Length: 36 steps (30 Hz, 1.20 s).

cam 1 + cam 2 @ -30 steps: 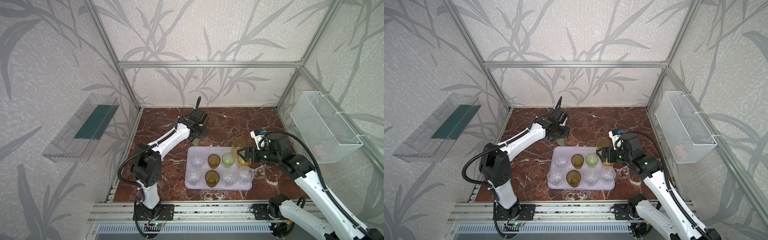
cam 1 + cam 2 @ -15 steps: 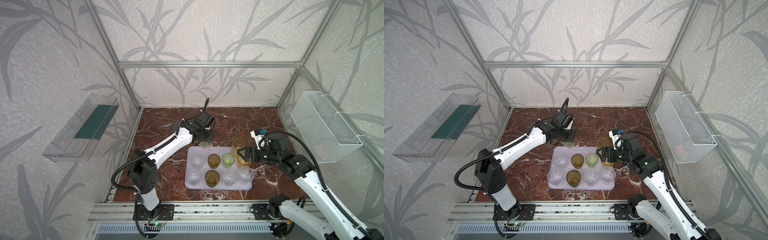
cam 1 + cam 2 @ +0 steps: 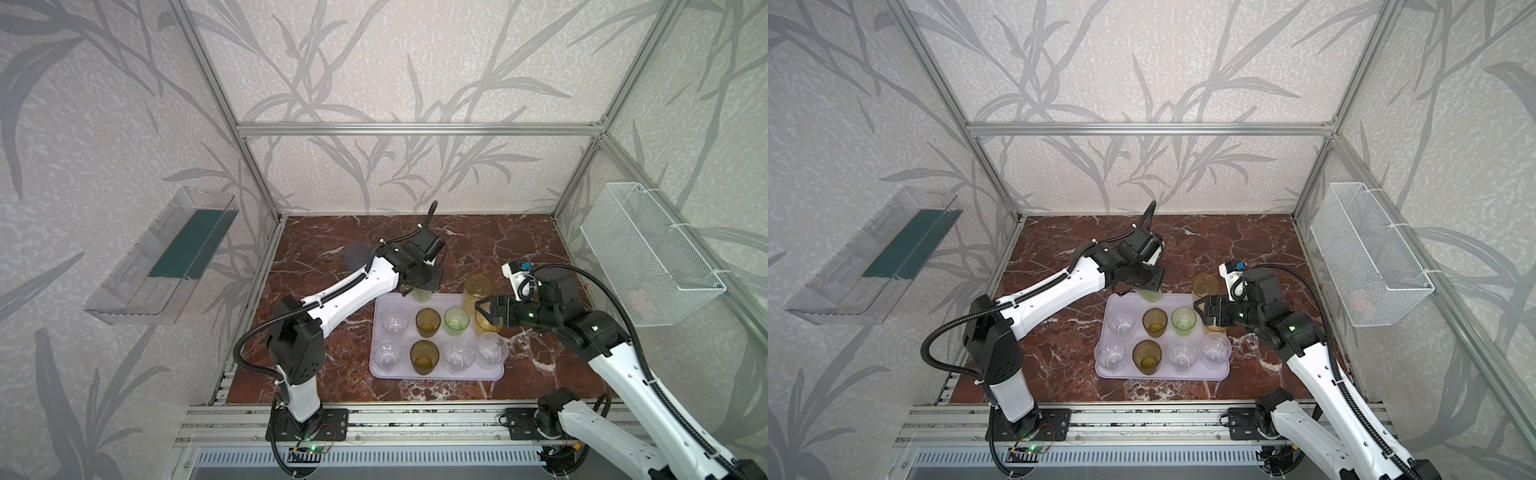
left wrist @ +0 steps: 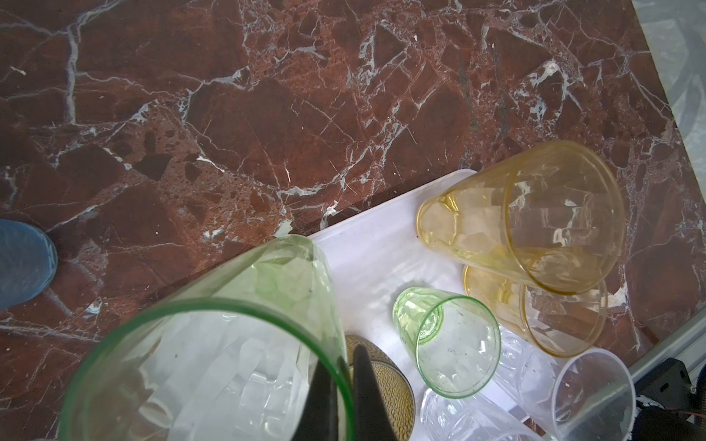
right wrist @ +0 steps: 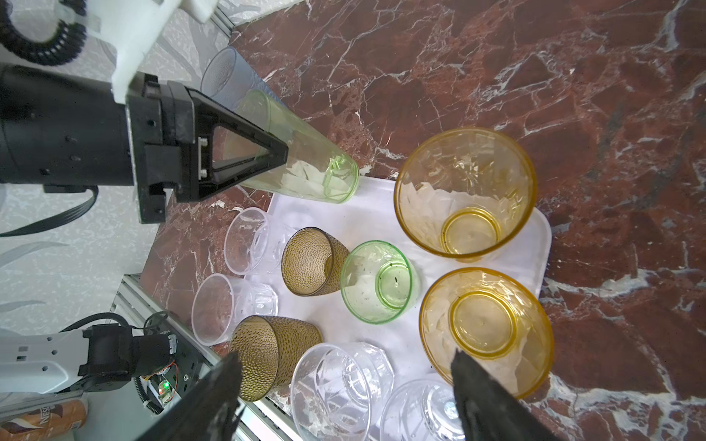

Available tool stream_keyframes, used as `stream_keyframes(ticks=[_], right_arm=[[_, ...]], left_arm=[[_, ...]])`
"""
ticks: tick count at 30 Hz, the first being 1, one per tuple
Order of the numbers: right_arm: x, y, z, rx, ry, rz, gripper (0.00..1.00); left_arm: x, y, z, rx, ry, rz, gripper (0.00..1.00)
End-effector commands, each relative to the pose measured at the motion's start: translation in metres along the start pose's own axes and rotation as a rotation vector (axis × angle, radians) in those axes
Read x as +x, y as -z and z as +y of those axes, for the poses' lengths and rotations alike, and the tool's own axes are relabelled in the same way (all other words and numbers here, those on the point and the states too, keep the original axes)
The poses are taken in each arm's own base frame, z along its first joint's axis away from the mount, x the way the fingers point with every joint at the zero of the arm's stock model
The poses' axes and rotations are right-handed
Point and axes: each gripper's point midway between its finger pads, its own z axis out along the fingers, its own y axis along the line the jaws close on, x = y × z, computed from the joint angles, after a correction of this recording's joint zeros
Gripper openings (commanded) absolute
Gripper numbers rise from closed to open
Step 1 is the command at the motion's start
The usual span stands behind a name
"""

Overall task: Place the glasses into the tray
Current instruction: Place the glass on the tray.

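My left gripper [image 4: 345,355] is shut on the rim of a tall green glass [image 4: 229,343], one finger inside and one outside. It holds the glass [image 3: 422,296] tilted over the far left corner of the lilac tray [image 3: 440,374]. Clear, amber, short green [image 5: 376,282] and yellow glasses [image 5: 464,194] stand in the tray [image 3: 1163,375]. My right gripper [image 5: 344,355] is open above the tray's right side, near the short yellow glass [image 3: 484,326], with nothing between its fingers. A blue-grey glass [image 5: 225,72] stands on the marble behind the left gripper [image 3: 419,286].
A white wire mesh basket [image 3: 648,257] hangs on the right wall and a clear plastic bin [image 3: 166,257] on the left wall. Aluminium rails [image 3: 374,415] run along the front edge. Red marble floor [image 3: 498,241] lies behind the tray.
My left arm has carried the tall green glass from the marble at the back left over to the tray's far edge. The right arm has not moved.
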Motion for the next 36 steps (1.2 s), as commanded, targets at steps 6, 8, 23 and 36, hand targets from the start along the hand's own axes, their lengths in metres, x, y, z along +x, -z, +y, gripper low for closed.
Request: stream_keyframes(ticks=[6,8,23,36], right_arm=[[0.002,0.001,-0.004,0.006,-0.010,0.005,0.85],[0.002,0.002,-0.004,0.006,-0.012,0.002,0.85],[0.002,0.001,-0.010,0.027,-0.024,-0.004,0.86],[0.004,0.004,-0.013,0.035,-0.026,-0.009,0.86]], left_arm=[[-0.002,-0.003,-0.019,0.029,-0.023,0.023,0.00],[-0.001,-0.004,-0.022,0.031,-0.031,0.028,0.00],[0.013,-0.015,-0.033,0.044,-0.060,0.077,0.00],[0.018,-0.029,-0.044,0.064,-0.086,0.126,0.00]])
